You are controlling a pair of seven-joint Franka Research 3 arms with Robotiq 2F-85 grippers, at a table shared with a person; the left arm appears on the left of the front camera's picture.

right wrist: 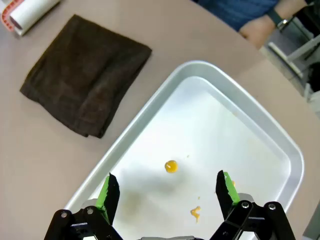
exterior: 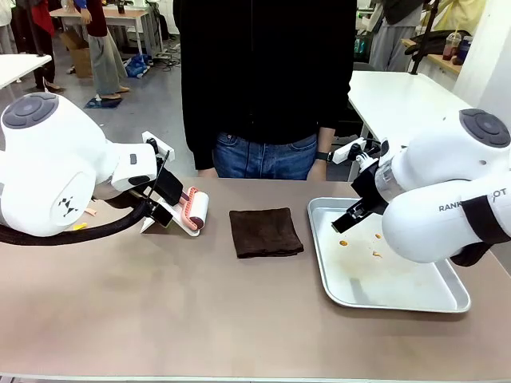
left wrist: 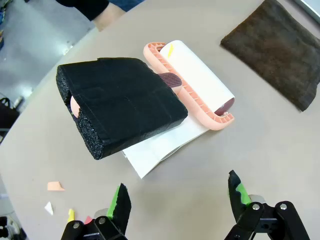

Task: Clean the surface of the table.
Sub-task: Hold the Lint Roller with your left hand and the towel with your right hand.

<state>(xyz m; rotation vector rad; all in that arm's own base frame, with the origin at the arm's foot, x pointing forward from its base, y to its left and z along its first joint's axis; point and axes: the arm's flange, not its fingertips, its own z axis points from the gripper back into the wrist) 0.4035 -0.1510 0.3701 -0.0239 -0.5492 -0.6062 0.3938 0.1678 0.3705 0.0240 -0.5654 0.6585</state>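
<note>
Nearest me, the left gripper [left wrist: 177,189] hangs with its jaws spread wide and nothing between them, over bare tan table [left wrist: 270,150]. A few paper scraps [left wrist: 55,186] lie on the top at about nine o'clock of the jaws. The lint roller [left wrist: 200,82] lies just beyond, its black foam handle [left wrist: 122,102] at about eleven o'clock.

I'd say the job now is picking up that roller. The fingers should drop on either side of the handle's narrower width, wrist turned to match its slant, and close on the foam, not the sticky roll.

The right gripper [right wrist: 166,182] is parted and empty too, above the metal tray [exterior: 317,239] and its yellow crumbs [right wrist: 171,166]. From there the table shows from nine to twelve o'clock, with the brown cloth [exterior: 265,232] lying on it. A person [exterior: 263,80] stands at the far edge.
</note>
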